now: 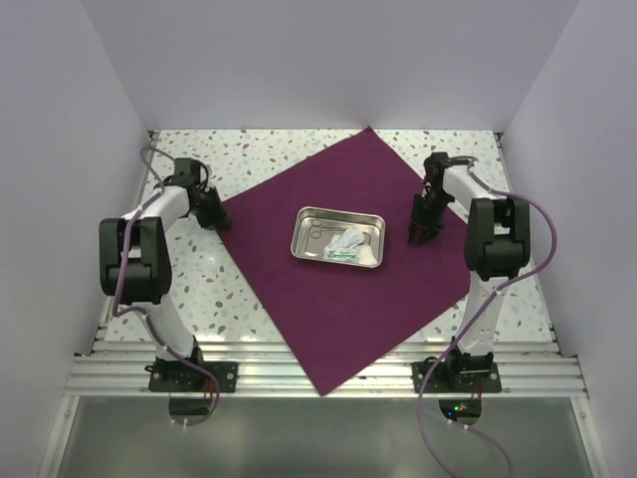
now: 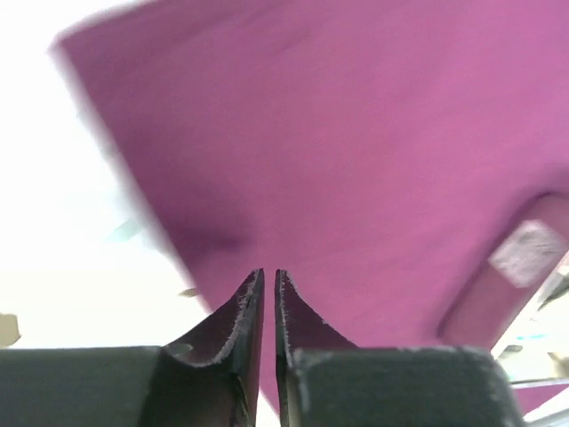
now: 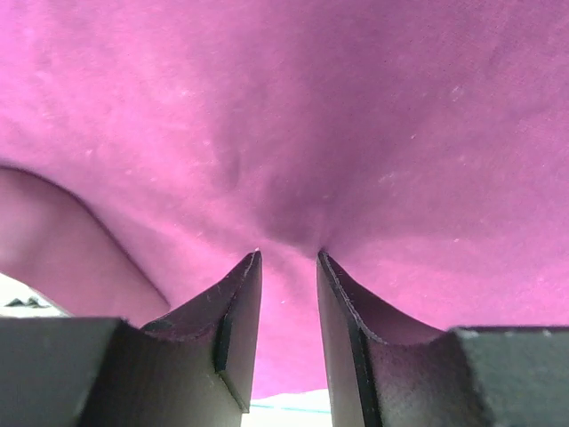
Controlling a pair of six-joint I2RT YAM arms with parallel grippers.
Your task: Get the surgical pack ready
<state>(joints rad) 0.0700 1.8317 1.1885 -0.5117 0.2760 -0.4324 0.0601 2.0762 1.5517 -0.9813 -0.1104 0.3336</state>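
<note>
The surgical pack (image 1: 348,299) is a deep purple cloth spread flat as a diamond across the table. My left gripper (image 1: 221,221) sits low at the cloth's left corner. In the left wrist view its jaws (image 2: 269,272) stand a narrow slit apart, the cloth (image 2: 356,133) lying just beyond the tips with nothing pinched between them. My right gripper (image 1: 420,237) is down on the cloth's right part, beside the tray. In the right wrist view it (image 3: 289,253) is open, its tips resting on a small pucker of the cloth (image 3: 311,107).
A shallow steel tray (image 1: 299,234) holding small white and teal items sits on the middle of the cloth, between the two grippers. Speckled tabletop (image 1: 209,289) shows around the cloth. White walls close in the left, right and far sides.
</note>
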